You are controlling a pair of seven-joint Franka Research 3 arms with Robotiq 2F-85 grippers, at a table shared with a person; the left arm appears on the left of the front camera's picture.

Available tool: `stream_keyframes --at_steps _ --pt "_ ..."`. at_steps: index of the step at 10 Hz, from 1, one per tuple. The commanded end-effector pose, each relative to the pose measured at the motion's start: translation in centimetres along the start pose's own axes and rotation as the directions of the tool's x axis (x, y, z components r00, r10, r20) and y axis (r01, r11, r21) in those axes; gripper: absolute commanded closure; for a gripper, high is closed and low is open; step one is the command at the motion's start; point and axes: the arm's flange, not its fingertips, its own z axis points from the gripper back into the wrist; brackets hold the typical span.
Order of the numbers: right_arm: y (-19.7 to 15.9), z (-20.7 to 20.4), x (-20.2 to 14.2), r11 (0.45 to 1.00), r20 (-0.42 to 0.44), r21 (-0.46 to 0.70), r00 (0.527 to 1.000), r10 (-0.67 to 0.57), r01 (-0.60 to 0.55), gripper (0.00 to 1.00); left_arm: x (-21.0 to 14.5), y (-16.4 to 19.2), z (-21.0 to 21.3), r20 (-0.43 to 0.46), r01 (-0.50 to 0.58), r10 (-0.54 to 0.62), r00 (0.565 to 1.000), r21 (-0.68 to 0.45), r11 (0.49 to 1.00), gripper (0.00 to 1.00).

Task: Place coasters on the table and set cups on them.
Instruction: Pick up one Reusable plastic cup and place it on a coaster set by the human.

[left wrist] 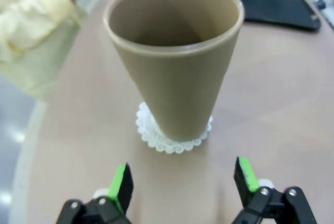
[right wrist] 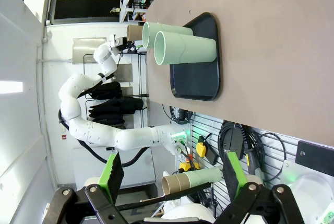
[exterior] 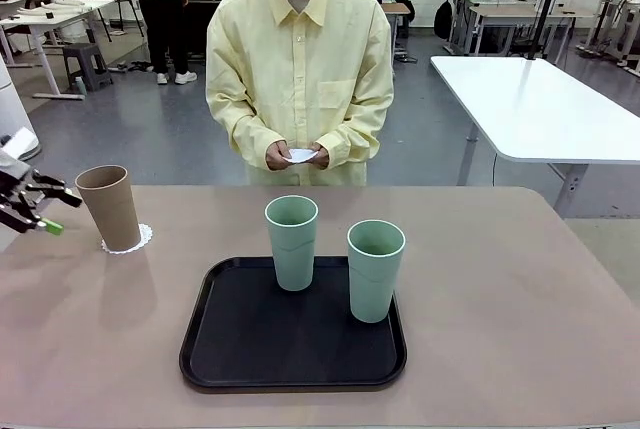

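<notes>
Front view puts my left gripper (exterior: 60,211) at the table's left edge. Its jaws are spread wide and hold nothing, just beside the tan cup (exterior: 110,207). That cup stands upright on a lacy white coaster (exterior: 140,241) on the table (exterior: 500,289).

Through my left wrist camera, the tan cup (left wrist: 175,62) stands close ahead of my left gripper (left wrist: 182,179), apart from both green pads. The coaster (left wrist: 151,136) shows its scalloped rim around the base.

A green cup (exterior: 292,244) and a second green cup (exterior: 375,274) stand upright on the black tray (exterior: 230,349) at mid-table. Across the table a person (exterior: 300,69) holds a small white paper (exterior: 300,156) in both hands.

My right gripper (right wrist: 173,174) is open and empty, well apart from the tray (right wrist: 201,85).
</notes>
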Motion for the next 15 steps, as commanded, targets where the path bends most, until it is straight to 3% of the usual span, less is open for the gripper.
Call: stream_keyframes --at_steps 1,3,6,9,11,13,15 --pt "-0.1 0.1 0.1 1.0 0.005 0.016 1.0 0.018 -0.018 0.0 4.6 -3.2 2.4 -0.124 0.006 0.004 0.992 0.084 0.996 0.0" --pt "-0.1 0.1 0.1 1.0 0.005 0.016 1.0 0.018 -0.018 0.0 9.3 -5.5 5.3 -0.294 0.016 0.035 0.955 0.17 0.985 0.0" --pt "-0.1 0.1 0.1 1.0 0.005 0.016 1.0 0.018 -0.018 0.0 14.6 -8.1 6.0 -0.415 0.0 0.116 0.902 0.269 0.963 0.0" --pt "-0.1 0.1 0.1 1.0 0.005 0.016 1.0 0.018 -0.018 0.0 19.6 -11.5 5.5 -0.446 -0.167 0.319 0.836 0.347 0.923 0.0" --pt "-0.1 0.1 0.1 1.0 0.005 0.016 1.0 0.018 -0.018 0.0 21.7 -12.9 5.0 -0.514 -0.164 0.335 0.79 0.349 0.923 0.0" --pt "-0.1 0.1 0.1 1.0 0.005 0.016 1.0 0.018 -0.018 0.0 22.8 -13.2 4.7 -0.501 -0.194 0.346 0.793 0.331 0.923 0.0" --pt "-0.1 0.1 0.1 1.0 0.005 0.016 1.0 0.018 -0.018 0.0 21.6 -12.6 5.1 -0.499 -0.16 0.335 0.799 0.361 0.919 0.0"
